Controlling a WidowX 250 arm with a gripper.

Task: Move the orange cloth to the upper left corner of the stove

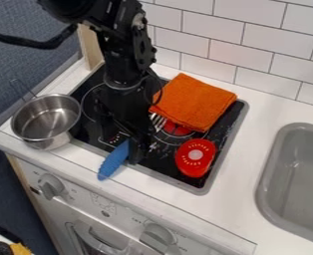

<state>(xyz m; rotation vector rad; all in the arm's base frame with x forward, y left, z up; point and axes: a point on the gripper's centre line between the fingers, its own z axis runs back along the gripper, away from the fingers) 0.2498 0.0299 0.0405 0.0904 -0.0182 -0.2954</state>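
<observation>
1. Black stove is seen mid-frame.
2. Gripper is held above it; its jaws are apart.
3. Orange cloth is laid upper right of centre.
4. Metal pot is placed left.

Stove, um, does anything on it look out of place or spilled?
I see no spill. The orange cloth looks misplaced: it overhangs the back edge of the stove and partly covers a red item. The blue handle also looks askew, jutting past the front edge.
</observation>
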